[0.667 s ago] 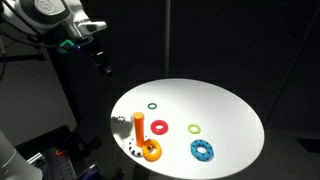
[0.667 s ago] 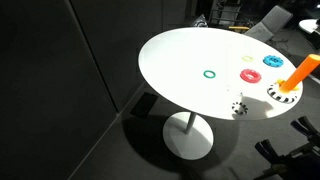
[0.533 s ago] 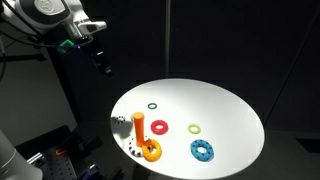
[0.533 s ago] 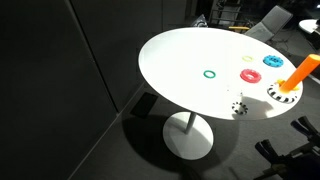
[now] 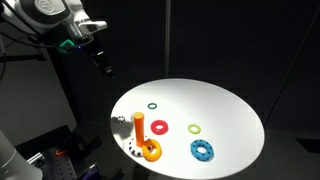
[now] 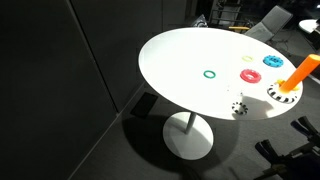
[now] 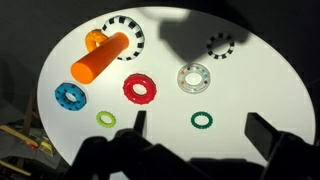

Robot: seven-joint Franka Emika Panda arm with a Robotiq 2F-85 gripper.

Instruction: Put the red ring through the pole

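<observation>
The round white table carries every piece; no writing can be read. The pincer hangs high over it, its 2 fingers spread wide and holding nothing. The pole stands upright, long axis vertical. The red ring lies flat just beside the pole, not on it.

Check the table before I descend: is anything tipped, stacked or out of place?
The orange ring is tilted, resting partly on the striped ring. The pole stands upright, the red ring lies flat beside it with nothing on it, and the blue ring lies flat too.
</observation>
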